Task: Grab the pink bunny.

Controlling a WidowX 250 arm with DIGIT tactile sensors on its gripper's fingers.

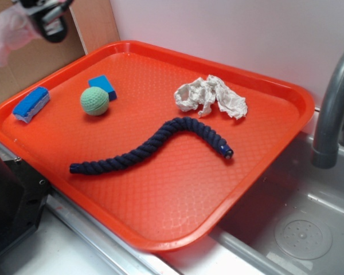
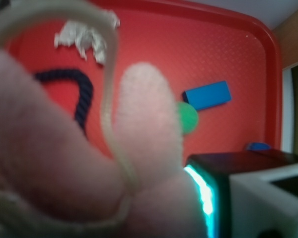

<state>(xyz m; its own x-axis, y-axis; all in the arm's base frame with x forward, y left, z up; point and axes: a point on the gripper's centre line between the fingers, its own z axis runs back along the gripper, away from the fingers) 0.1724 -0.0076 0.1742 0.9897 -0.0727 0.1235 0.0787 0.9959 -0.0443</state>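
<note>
since the bunny (image 1: 11,31) hangs clear of the tray (image 1: 160,229), up at the top left corner of the exterior view with the claw (image 1: 46,14) closed on it, the grab itself looks done; what is left, at most, is keeping hold of it. only part of the claw shows at the frame's edge, dark with the pink plush bulging out just beside and below it, so the exact finger contact cannot be made out, but nothing else supports the toy. in the wrist view the bunny (image 2: 64,163) fills the near field, blurred, two soft pink lobes with a pale cord or loop (image 2: 109,99) running across them, right against the claw. well below the claw lies the tray, orange-red and textured, carrying what was not wanted: a green ball (image 1: 94,101) touching a blue block (image 1: 103,86), a blue brush or sponge (image 1: 31,104) nearer the claw's side at the tray's edge, a dark rope (image 1: 155,143) curving across the middle, and a crumpled rag (image 1: 211,97) far from the claw toward the back. the tray sits on a metal desk that drops into a sink (image 1: 298,229) on the far side from the claw, with a grey tap (image 1: 329,114) rising there. behind the claw is a brown board (image 1: 97,23); the rest of the back is a plain pale wall (image 1: 229,28). the claw itself, black with a lit teal edge (image 2: 203,193), shows close beside the bunny in the wrist view.
</note>
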